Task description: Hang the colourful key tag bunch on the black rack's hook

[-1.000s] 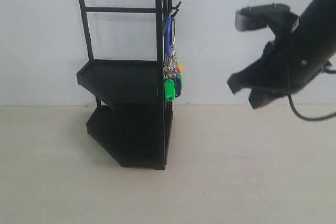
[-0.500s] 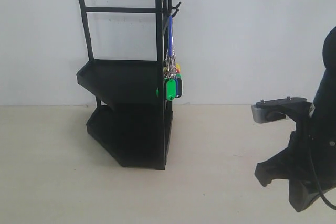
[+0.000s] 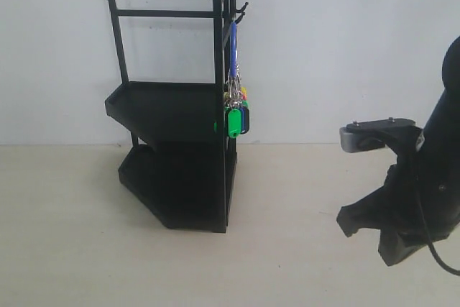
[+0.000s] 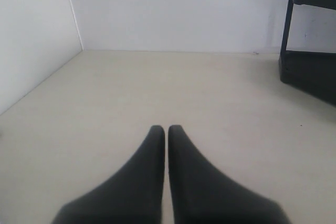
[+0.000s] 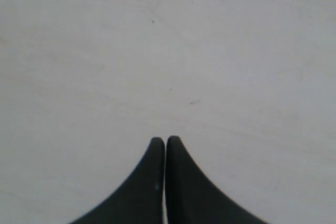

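Observation:
The black rack (image 3: pixel 176 106) stands at the back of the table against the white wall. From the hook (image 3: pixel 241 11) at its upper right post hangs the colourful key tag bunch (image 3: pixel 236 109) by its blue loop, with the green tag lowest. My right gripper (image 3: pixel 366 224) is low at the right, well clear of the rack; the right wrist view shows it (image 5: pixel 166 140) shut and empty over bare table. My left gripper (image 4: pixel 166 128) is shut with nothing in it, and a corner of the rack (image 4: pixel 310 35) shows beyond it. The left arm is out of the exterior view.
The pale table (image 3: pixel 287 249) runs from the rack's foot to the front edge. A white wall (image 3: pixel 345 48) rises behind. In the left wrist view a second white wall (image 4: pixel 31 30) meets the table at the side.
The right arm dropped from high beside the hook down to the table's right side, then rose slightly and shifted left. The key tag bunch stays hanging, swinging a little.

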You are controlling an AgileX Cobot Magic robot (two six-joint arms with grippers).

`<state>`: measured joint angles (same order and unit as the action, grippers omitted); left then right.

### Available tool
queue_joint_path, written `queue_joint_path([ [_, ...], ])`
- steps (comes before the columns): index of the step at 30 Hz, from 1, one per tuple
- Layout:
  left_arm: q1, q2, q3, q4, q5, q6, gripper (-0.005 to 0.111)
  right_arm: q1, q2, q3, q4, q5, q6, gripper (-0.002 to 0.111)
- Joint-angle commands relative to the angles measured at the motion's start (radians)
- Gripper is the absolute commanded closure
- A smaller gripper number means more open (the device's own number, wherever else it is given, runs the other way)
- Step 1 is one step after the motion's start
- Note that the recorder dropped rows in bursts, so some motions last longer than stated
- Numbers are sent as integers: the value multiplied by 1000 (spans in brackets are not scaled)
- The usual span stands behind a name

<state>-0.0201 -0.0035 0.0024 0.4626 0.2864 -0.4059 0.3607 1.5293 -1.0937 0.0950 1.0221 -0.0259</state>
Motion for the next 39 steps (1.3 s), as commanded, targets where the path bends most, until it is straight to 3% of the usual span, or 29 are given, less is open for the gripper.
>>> queue_joint_path([
  [1, -1, 4, -2, 0, -3, -6, 102, -2, -63, 4, -27, -77, -43, 108],
  [12, -1, 4, -2, 0, -3, -6, 102, -2, -382, 4, -22, -129, -64, 108],
  [22, -1, 4, -2, 0, -3, -6, 102, -2, -438, 22, 66, -190, 66, 108],
  [24, -1, 4, -2, 0, -3, -6, 102, -2, -508, 126, 117, -356, 68, 108],
  [26, -1, 4, -2, 0, -3, -6, 102, -2, -612, 338, 130, -567, 68, 108],
  [29, -1, 4, -2, 0, -3, -6, 102, -2, -732, 533, 128, -725, 68, 108],
  [33, -1, 4, -2, 0, -3, -6, 102, -2, -1000, 947, 123, -1084, 26, 108],
  [37, -1, 4, -2, 0, -3, -6, 102, -2, -1202, 1094, 123, -1224, 12, 108],
  [39, -1, 4, -2, 0, -3, -6, 102, -20, -1300, 1094, 123, -1059, -49, 108],
])
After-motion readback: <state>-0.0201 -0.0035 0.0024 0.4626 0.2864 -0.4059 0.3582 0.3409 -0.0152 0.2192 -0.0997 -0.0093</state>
